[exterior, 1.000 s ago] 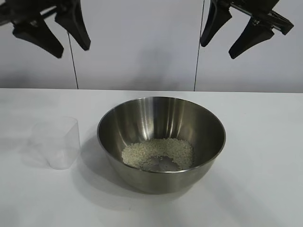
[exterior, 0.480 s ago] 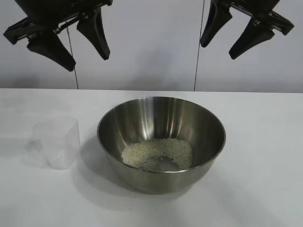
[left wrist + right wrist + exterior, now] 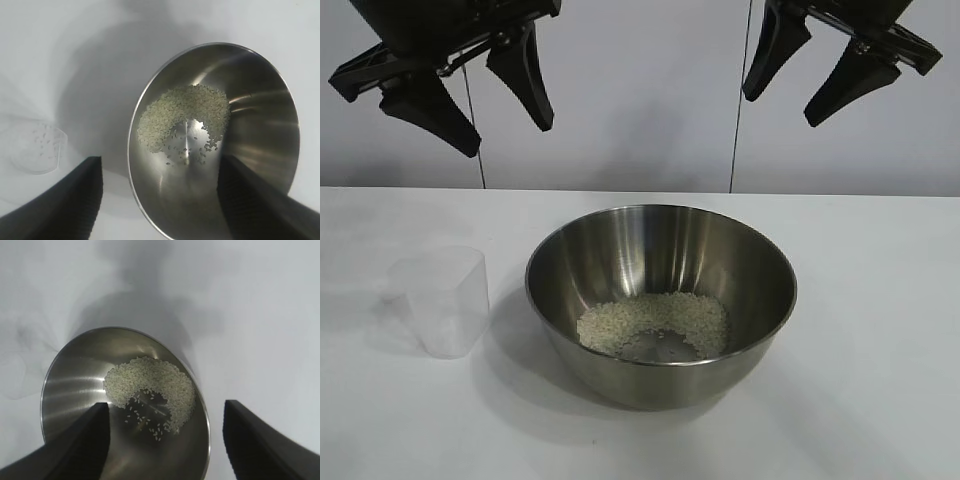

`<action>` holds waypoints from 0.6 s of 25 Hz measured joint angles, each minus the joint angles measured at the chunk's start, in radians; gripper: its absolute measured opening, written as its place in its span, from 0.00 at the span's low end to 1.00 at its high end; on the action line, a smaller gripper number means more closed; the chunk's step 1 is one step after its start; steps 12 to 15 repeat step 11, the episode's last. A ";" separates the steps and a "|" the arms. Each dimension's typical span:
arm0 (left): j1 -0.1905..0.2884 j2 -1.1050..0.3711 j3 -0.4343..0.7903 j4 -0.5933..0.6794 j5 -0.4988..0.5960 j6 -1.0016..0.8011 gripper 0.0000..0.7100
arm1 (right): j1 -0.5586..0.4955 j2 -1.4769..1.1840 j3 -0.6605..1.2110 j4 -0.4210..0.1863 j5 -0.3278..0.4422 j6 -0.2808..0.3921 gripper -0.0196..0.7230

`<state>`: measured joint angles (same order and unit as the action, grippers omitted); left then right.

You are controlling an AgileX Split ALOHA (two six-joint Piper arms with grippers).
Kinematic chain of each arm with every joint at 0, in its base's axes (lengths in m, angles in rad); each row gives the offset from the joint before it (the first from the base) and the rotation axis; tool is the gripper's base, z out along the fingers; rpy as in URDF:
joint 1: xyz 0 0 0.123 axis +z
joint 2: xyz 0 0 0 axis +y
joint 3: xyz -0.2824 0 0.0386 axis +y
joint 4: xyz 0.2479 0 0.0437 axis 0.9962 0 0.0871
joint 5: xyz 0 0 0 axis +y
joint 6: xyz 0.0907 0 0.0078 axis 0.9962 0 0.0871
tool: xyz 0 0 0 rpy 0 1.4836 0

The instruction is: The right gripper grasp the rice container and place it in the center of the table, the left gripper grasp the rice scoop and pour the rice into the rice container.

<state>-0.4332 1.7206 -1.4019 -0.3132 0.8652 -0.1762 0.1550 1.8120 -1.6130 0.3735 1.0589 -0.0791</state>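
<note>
The table (image 3: 880, 330) is flat, plain white and matte, and it fills the lower part of the exterior view. No writing, brand or label can be read on any thing here.

In the lower middle of the frame stands the bowl (image 3: 660, 300), round, of shiny polished steel with a thin bright rim. Its inner wall shows soft streaks of reflection. On its bottom lies the rice (image 3: 655, 325), small off-white grains in a ring-like heap, with bare metal showing at the middle. In the left wrist view the bowl (image 3: 215, 145) and the rice (image 3: 182, 117) show the same way, with some loose grains scattered on the metal.

At the lower left, near the bowl but apart from it, stands the scoop (image 3: 440, 300), upright, of thin translucent plastic with a rounded wall. A few grains remain inside the scoop (image 3: 37, 147).

At the upper left of the frame hangs the left gripper (image 3: 500, 125), black, with two tapered pointed fingers spread wide and holding nothing. At the upper right hangs the right gripper (image 3: 782, 108), of the same shape, also spread wide and empty.
</note>
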 joint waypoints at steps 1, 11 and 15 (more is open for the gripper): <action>0.000 0.000 0.000 0.000 -0.001 -0.001 0.68 | 0.000 0.000 0.000 0.000 -0.010 0.000 0.63; 0.000 0.000 0.000 0.000 -0.006 -0.002 0.68 | 0.000 0.000 0.000 0.001 -0.176 0.000 0.63; 0.000 0.000 0.000 0.000 -0.006 -0.002 0.68 | 0.000 0.000 0.000 0.001 -0.176 0.000 0.63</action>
